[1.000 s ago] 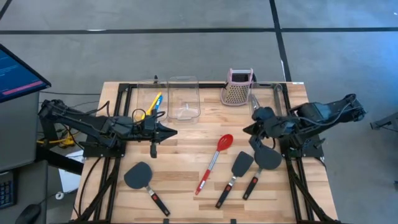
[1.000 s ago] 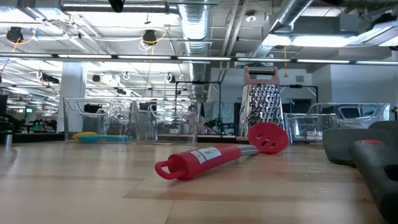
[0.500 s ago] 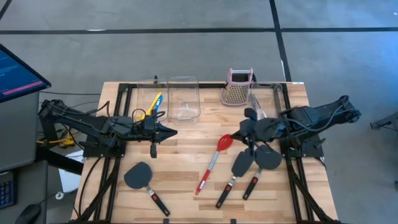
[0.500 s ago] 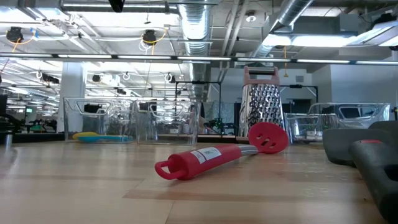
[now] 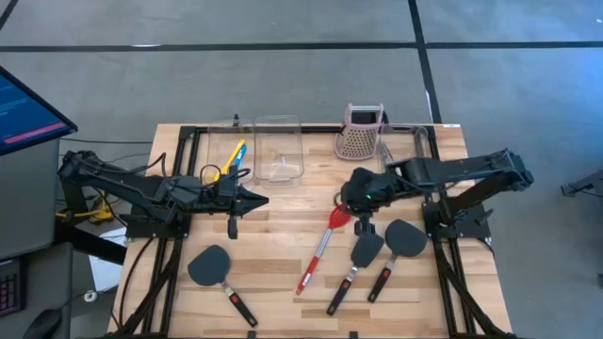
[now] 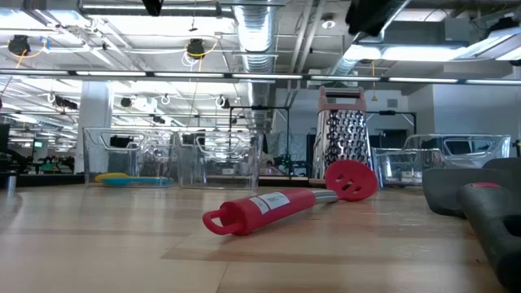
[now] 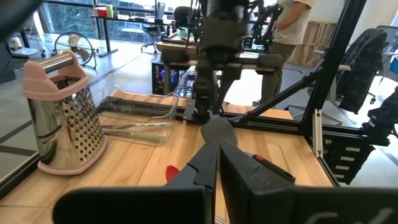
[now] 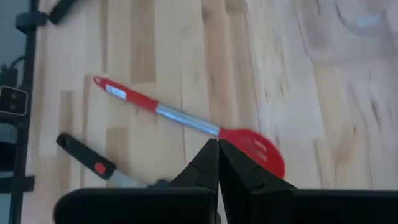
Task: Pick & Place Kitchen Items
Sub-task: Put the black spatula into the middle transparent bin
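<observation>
Right gripper (image 5: 347, 200), jaws closed, frame centre above red spoon (image 5: 323, 241); left gripper (image 5: 260, 199) closed, centre-left.

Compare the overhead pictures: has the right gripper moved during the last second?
Yes. The right gripper, shut, has swung leftward from beside the table's right frame, past the box grater, to above the red spoon's head.

Red spoon (image 5: 325, 240) flat mid-table — three black spatulas (image 5: 366, 250) around.
</observation>
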Motion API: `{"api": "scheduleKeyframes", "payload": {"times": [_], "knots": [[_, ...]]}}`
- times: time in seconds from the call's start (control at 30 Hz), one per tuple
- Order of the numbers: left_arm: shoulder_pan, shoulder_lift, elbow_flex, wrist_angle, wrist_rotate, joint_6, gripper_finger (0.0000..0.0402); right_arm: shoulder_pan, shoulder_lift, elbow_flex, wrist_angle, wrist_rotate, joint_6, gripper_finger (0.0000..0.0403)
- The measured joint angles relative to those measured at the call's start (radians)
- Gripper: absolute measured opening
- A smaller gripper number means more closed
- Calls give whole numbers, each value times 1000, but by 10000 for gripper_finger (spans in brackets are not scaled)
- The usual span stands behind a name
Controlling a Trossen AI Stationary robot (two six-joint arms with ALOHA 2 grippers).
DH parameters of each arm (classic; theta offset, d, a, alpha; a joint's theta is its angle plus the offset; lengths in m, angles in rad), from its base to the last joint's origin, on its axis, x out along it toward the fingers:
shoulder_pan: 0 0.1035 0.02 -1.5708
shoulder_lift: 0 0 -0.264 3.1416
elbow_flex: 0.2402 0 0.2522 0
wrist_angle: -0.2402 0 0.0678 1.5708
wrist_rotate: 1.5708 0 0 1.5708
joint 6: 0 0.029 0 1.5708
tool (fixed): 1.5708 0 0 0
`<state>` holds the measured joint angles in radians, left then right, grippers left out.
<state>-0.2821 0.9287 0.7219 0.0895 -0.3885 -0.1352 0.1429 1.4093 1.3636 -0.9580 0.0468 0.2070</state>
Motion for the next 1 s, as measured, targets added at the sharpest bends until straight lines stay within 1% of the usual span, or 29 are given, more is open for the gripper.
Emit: {"api": "scheduleKeyframes", "payload": {"times": [0.07,0.17,0.23,0.37,0.43,0.5,0.6,0.73,0.8,1.0], "knots": [[0,0,0,0,0,0,3,-36,10,0,-29,-35,-2,0],[0,0,0,-1,0,0,3,-78,29,0,-41,-46,-23,0],[0,0,0,-1,0,0,3,-86,39,0,-35,-36,-86,0],[0,0,0,-5,0,0,3,-59,77,0,-25,-22,-286,0],[0,0,0,-5,0,0,3,-45,100,0,-20,-22,-317,0],[0,0,0,-6,0,0,3,-37,120,0,-7,-23,-291,0],[0,0,0,-6,0,-3,3,-38,146,0,-7,-22,-213,0],[0,0,0,-6,0,-3,3,-39,140,0,-53,-23,-93,0],[0,0,0,-7,0,-3,3,-37,115,-1,-94,-29,-49,0],[0,0,0,-13,0,-3,3,-37,7,-10,-168,-116,77,0]]}}
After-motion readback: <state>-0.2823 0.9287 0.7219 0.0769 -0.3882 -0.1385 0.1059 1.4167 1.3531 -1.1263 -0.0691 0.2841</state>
